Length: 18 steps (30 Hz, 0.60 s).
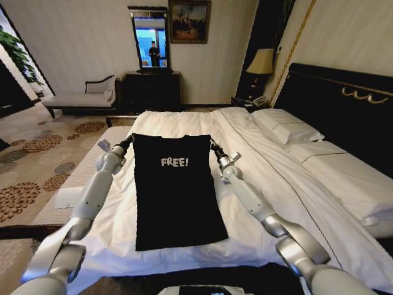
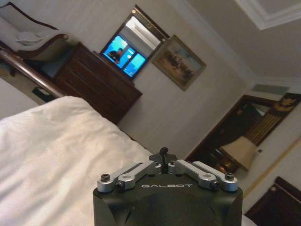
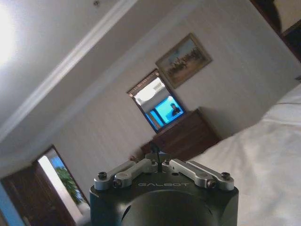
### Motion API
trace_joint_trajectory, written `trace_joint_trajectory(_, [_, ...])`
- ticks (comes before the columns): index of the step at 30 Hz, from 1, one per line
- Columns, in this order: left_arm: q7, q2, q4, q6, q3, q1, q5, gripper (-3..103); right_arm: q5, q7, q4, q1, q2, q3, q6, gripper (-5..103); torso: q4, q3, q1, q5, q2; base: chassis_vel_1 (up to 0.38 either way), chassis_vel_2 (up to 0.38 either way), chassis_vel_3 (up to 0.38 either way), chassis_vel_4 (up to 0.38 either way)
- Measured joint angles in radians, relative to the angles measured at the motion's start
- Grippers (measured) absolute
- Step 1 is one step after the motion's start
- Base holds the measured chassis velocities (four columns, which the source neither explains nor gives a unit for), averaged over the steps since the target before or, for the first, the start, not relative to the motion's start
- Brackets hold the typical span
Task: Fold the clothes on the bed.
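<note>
The black short-sleeved T-shirt with small white "FREE!" lettering is held up by its shoulders over the white-sheeted double bed, chest up, its hem near the robot and its shoulders at the far end; the sleeves appear tucked under, so it reads as a long rectangle. It looks light, soft and limp, so it will likely sag and crease wherever it is not supported, and may drag on the sheet rather than slide cleanly. The two far shoulder corners seem the sensible places to pinch, with both corners lifted together to keep the edge straight. The left hand sits at the far left corner and the right hand at the far right corner, each touching the cloth; both look pinched shut on the fabric edge.
</note>
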Motion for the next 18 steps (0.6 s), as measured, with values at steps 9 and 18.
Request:
trace_joint_trajectory(9, [-0.098, 0.048, -0.326, 0.003, -0.086, 0.360, 0.010, 1, -0.035, 0.113, 0.212, -0.239, -0.183, 0.071, -0.080, 0, 0.0012, 0.000, -0.001, -0.0001, 0.000, 0.000, 0.000, 0.000, 0.000])
trace_joint_trajectory(18, [-0.136, -0.006, -0.410, 0.013, -0.102, 0.592, 0.148, 1, -0.126, 0.189, 0.258, -0.487, -0.182, 0.153, -0.036, 0, 0.0000, 0.000, 0.000, 0.0003, 0.000, 0.000, 0.000, 0.000, 0.000])
